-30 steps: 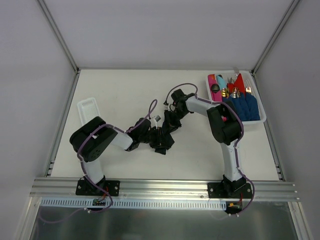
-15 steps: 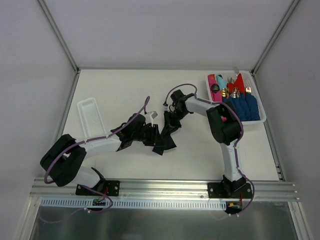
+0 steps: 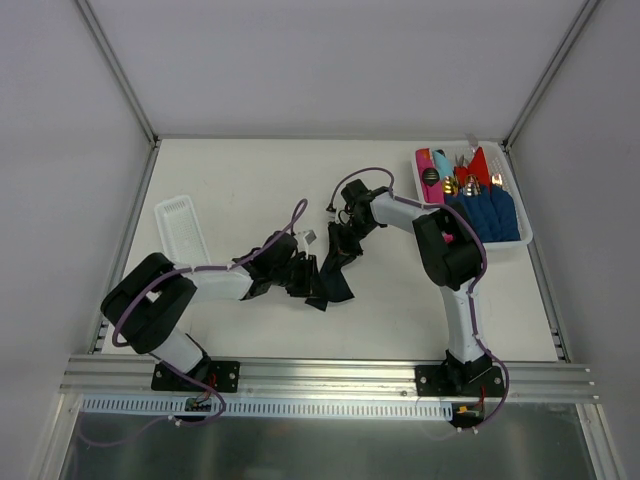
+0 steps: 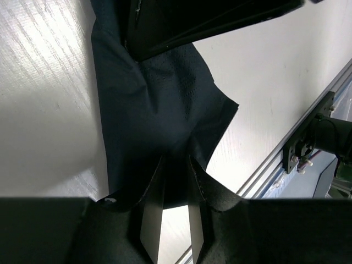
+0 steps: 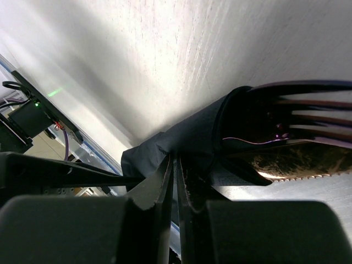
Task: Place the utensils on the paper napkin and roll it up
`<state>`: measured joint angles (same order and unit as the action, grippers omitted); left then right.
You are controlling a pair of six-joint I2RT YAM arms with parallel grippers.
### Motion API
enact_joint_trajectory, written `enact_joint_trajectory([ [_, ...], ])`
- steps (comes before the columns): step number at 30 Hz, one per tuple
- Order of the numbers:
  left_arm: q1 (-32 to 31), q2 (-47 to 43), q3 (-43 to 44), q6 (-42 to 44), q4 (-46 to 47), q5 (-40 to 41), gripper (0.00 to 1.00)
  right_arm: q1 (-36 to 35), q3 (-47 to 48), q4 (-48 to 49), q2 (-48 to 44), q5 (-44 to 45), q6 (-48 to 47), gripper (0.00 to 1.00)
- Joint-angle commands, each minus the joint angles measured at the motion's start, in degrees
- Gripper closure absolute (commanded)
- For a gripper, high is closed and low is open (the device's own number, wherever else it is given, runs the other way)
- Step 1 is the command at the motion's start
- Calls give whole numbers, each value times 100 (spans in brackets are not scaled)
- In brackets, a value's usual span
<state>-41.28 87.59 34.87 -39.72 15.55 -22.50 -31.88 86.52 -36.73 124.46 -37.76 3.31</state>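
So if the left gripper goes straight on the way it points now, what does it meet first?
The paper napkin: the left gripper seems to pinch its edge. Just behind that comes the right gripper, though depth is unclear.

The napkin (image 3: 332,288) lies mid-worktop (image 3: 250,180), between the left gripper (image 3: 308,276) on its left and the right gripper (image 3: 333,262) just behind it. A fork (image 5: 308,104) and knife (image 5: 297,165) lie side by side inside its fold, ends sticking out. A bin (image 3: 419,175) of utensils sits far right; a tray (image 3: 180,228) lies left.
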Motion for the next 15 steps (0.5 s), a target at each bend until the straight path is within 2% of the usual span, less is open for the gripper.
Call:
enact_joint_trajectory([
  [1, -12, 188, -85, -193, 501, -263, 78, -11, -39, -229, 192, 524, -270, 91],
  [10, -12, 355, -533, -229, 739, -351, 92, 6, 14, -229, 219, 506, -261, 91],
  [12, -12, 250, -595, -220, 791, -334, 92, 15, 14, -229, 227, 524, -243, 91],
  [15, -12, 66, -613, -272, 853, -360, 87, 15, 5, -221, 245, 524, -235, 92],
])
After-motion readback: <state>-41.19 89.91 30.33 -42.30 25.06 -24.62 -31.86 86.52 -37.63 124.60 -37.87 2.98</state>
